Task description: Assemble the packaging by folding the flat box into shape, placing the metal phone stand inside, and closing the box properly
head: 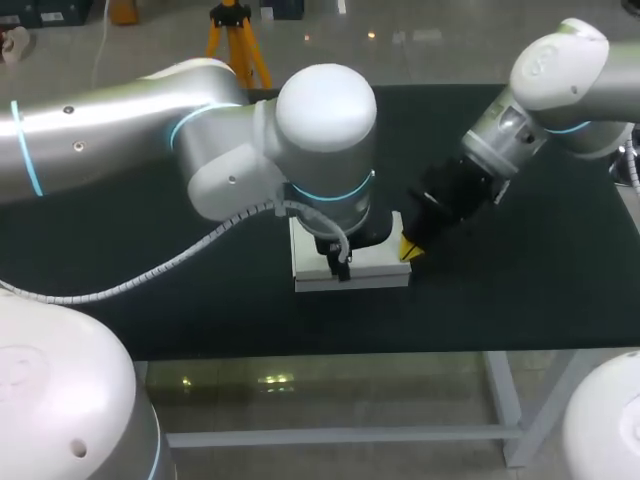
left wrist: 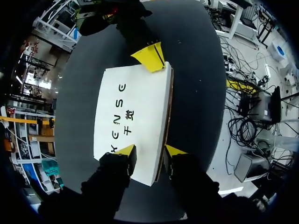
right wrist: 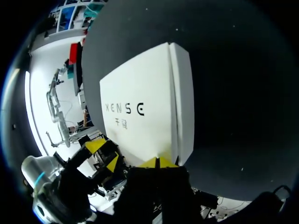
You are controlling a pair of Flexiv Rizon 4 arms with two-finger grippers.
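A white box (head: 365, 268) with dark print on its lid lies flat on the table's middle, its lid facing up. In the left wrist view the box (left wrist: 135, 112) shows a thin brown seam along one long side. My left gripper (left wrist: 149, 154) stands open at the box's near end. One fingertip (left wrist: 126, 151) is over the lid, the other (left wrist: 175, 150) beside the seam side. My right gripper (head: 410, 247) is shut, its tips against the box's right edge. It shows at the front corner and at the lid's edge (right wrist: 159, 162). No phone stand is visible.
A dark mat (head: 520, 300) covers the table. The table's front edge (head: 400, 352) runs a short way in front of the box. My left arm's big white joint (head: 325, 110) hangs over the box and hides its back part.
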